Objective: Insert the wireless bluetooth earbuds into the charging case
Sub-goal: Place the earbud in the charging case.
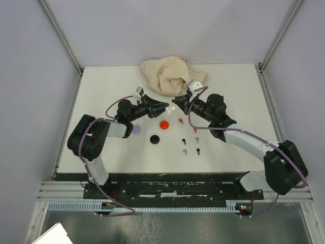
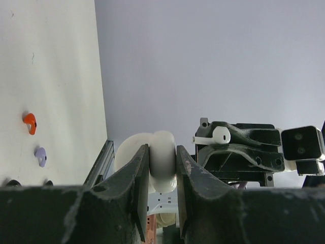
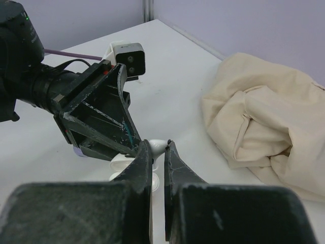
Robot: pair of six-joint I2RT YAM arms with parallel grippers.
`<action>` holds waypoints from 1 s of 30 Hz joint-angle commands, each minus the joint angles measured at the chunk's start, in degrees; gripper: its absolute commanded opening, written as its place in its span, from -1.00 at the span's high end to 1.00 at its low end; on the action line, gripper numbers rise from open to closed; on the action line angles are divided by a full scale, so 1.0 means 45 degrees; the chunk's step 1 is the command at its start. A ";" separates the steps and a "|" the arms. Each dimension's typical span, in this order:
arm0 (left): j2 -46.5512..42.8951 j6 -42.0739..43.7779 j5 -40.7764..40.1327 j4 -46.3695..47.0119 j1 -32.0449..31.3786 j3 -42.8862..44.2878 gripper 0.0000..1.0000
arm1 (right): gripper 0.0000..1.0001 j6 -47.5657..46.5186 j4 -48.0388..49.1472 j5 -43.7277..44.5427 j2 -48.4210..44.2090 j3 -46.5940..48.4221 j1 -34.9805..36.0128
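Note:
My left gripper (image 1: 165,108) is shut on a white charging case (image 2: 162,160), held above the table with its lid open. The case also shows in the right wrist view (image 3: 122,163). My right gripper (image 1: 177,106) is shut on a white earbud (image 3: 160,146), tip to tip with the left gripper, the earbud just above the case. The left wrist view shows that earbud (image 2: 219,135) in the right gripper's fingers. Loose earbuds lie on the table: two red (image 1: 180,121), two black (image 1: 184,141), lavender ones (image 1: 185,151).
A crumpled beige cloth (image 1: 171,75) lies at the back of the table, just behind both grippers. A red disc (image 1: 163,124), a black disc (image 1: 154,139) and a lavender disc (image 1: 135,129) lie in front of the left gripper.

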 commanded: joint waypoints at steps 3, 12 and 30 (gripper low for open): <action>0.0056 -0.0174 0.0023 0.0436 -0.0056 0.0625 0.94 | 0.97 -0.0658 0.0248 -0.0342 -0.0470 -0.0002 0.0223; -0.0076 -0.0255 0.0062 0.0399 -0.0055 0.0787 0.94 | 0.97 -0.0971 -0.0218 -0.0217 -0.0554 -0.0245 0.0280; -0.0258 -0.0255 0.0170 0.0404 -0.0047 0.0826 0.94 | 0.97 -0.0989 -0.0158 -0.0222 -0.0251 -0.0254 0.0283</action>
